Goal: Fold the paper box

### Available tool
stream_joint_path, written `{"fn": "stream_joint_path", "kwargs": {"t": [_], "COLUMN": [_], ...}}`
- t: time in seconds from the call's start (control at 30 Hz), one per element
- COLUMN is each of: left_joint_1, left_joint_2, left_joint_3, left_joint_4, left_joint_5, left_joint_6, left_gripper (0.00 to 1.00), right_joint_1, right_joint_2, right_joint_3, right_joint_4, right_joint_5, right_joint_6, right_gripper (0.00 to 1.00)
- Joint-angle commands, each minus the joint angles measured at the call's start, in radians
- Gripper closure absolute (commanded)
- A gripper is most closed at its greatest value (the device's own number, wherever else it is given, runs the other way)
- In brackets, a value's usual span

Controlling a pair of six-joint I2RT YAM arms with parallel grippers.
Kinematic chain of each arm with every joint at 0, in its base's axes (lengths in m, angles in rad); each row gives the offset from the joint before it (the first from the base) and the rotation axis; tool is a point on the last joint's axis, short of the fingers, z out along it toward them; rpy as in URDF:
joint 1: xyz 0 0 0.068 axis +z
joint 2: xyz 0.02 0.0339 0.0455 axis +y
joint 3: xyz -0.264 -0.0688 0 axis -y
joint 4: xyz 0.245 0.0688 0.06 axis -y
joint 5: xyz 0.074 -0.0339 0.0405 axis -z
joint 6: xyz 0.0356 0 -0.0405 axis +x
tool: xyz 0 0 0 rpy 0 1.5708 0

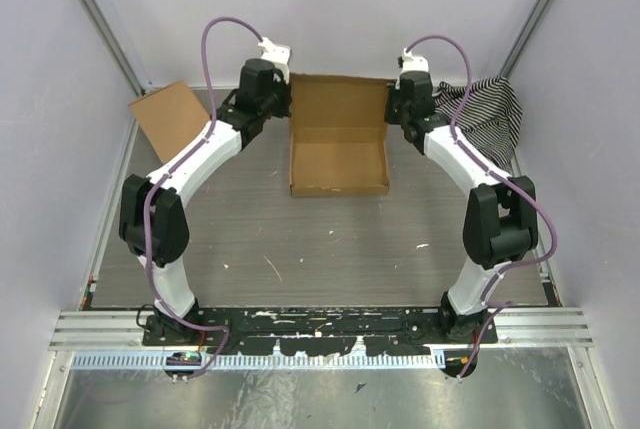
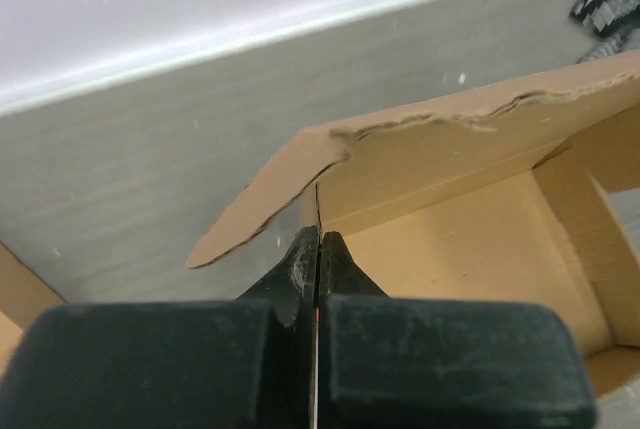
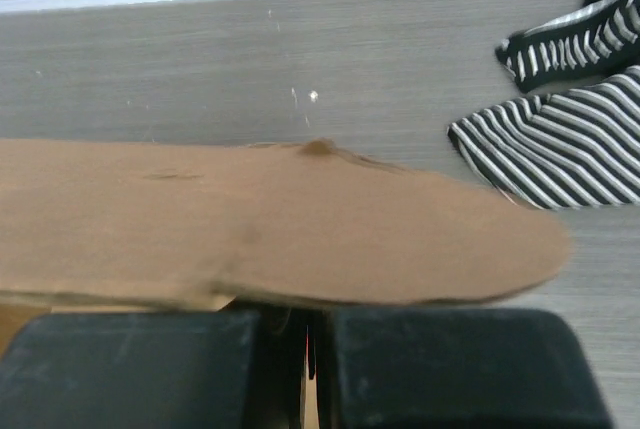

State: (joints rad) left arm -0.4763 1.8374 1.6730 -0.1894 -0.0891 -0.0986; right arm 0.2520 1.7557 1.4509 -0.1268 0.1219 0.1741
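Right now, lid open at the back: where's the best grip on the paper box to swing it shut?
Probably the lid's rounded side flaps, one at each far corner of the paper box, approached from the outer sides. Each is a single thin sheet sticking out past the tray walls, so jaws can close across it.

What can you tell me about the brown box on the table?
The paper box is plain brown cardboard, one creased piece, unprinted. Its near half is a shallow open tray with low walls; the lid panel beyond is open, a rounded flap sticking out at each far corner. It sits on the table. The left fingers, shut, meet its far-left corner; its far-right flap covers the right fingers.
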Motion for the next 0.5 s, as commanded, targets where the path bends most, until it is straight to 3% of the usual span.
{"fn": "stream_joint_path", "kwargs": {"t": [0.0, 0.47], "left_joint_1": [-0.008, -0.058], "left_joint_2": [-0.043, -0.165], "left_joint_3": [-0.127, -0.309], "left_joint_4": [0.074, 0.061], "left_joint_5": [0.001, -0.035], "left_joint_6": [-0.074, -0.136], "left_gripper": [1.00, 0.98], "right_joint_1": [0.046, 0.143], "right_joint_2": [-0.105, -0.171], "right_joint_3": [-0.099, -0.256], "right_joint_4": [0.176, 0.147], "right_joint_5": [0.053, 0.227], "right_joint_6": [0.045, 0.095], "right_gripper": [0.97, 0.95]}}
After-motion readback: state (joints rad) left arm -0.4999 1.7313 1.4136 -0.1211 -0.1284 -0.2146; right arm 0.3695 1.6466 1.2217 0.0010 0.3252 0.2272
